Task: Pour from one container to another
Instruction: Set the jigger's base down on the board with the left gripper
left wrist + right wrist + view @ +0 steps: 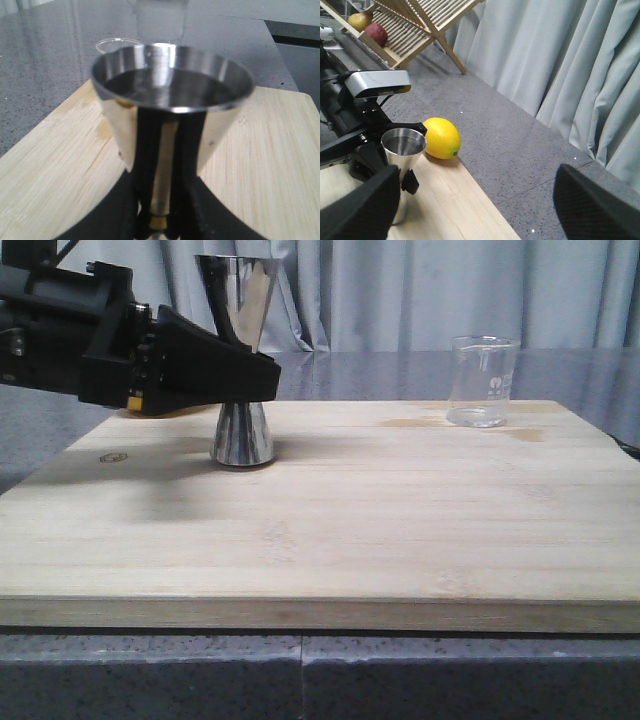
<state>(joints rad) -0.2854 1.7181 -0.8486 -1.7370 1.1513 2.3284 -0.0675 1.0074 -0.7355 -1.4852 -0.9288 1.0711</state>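
Observation:
The steel jigger stands upright on the wooden board, left of its middle. My left gripper comes in from the left and is shut on the jigger's narrow waist. In the left wrist view the jigger fills the frame, with black fingers pressed to both sides of the gold band. The clear glass beaker stands alone at the board's back right, untouched. My right gripper is open and holds nothing; it hovers over the board's edge, apart from the jigger.
A yellow lemon lies on the grey counter just off the board, behind the jigger. A wooden rack with two fruits stands farther back. Curtains hang behind the counter.

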